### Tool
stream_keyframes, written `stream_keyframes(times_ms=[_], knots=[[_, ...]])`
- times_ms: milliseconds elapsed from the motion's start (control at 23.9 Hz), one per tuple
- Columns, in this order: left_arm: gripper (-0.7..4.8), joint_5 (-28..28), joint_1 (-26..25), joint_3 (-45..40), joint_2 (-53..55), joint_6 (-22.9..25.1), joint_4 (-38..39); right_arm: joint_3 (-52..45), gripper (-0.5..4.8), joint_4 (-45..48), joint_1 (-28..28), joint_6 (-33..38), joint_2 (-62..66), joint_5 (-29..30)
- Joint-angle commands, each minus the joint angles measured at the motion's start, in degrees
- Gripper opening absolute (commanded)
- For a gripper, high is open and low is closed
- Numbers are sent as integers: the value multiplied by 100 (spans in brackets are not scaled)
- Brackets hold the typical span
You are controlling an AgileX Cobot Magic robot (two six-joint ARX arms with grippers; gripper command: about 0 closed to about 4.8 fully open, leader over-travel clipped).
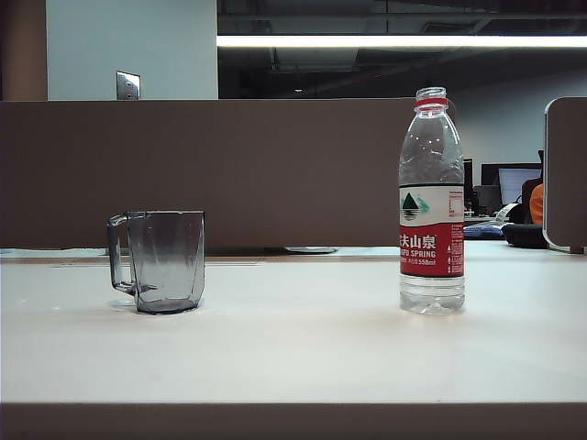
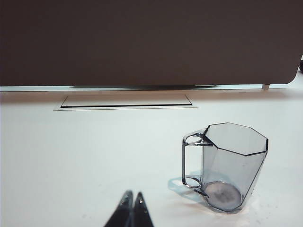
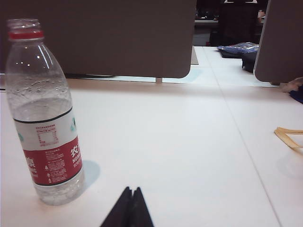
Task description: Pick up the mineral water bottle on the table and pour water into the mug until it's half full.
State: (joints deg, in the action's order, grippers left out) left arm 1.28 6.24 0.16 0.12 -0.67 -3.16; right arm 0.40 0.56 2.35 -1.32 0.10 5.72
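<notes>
On the table (image 1: pixel 293 348), mug (image 1: pixel 166 261) empty, bottle (image 1: pixel 431 202) holds water; left tool (image 2: pixel 132 201), right tool (image 3: pixel 132 195) both shut.

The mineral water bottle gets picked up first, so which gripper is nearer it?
Right. The right gripper, shut, sits near the mineral water bottle; the left gripper, shut, is by the mug.

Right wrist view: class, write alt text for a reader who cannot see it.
An uncapped mineral water bottle with a red-and-white label stands upright on the off-white table. The right tool, fingers shut and empty, sits low in the foreground, apart from the bottle. A dark partition runs behind.
</notes>
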Motion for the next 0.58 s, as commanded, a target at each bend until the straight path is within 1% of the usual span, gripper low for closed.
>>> stream_keyframes(times_ms=[42, 251, 292, 334, 376, 418, 459, 501, 585], knots=[[-5, -7, -7, 20, 4, 42, -28, -31, -1, 140, 0, 4, -15, -20], [-5, -7, -7, 24, 4, 9, -31, -31, -1, 146, 0, 7, -15, -22], [-5, -24, -7, 50, 4, -184, -33, -4, -1, 168, 0, 232, -15, -28], [-5, -28, -7, 85, 4, -273, -28, 13, -1, 229, 0, 426, -15, -26], [-5, -111, -4, 247, 4, -330, -15, 155, -2, 247, 0, 868, -15, -96], [-5, -149, -2, 404, 7, -417, 68, 295, -2, 236, -2, 1088, -15, -168], [-5, -289, -2, 748, 28, -542, 389, 592, -4, 205, 0, 1488, -11, -293], [-5, -376, -2, 1202, 138, -553, 879, 957, -4, 114, 0, 1836, 26, -444], [-5, -343, -2, 1799, 407, -535, 1364, 1502, -4, -221, 0, 1891, 166, -452]])
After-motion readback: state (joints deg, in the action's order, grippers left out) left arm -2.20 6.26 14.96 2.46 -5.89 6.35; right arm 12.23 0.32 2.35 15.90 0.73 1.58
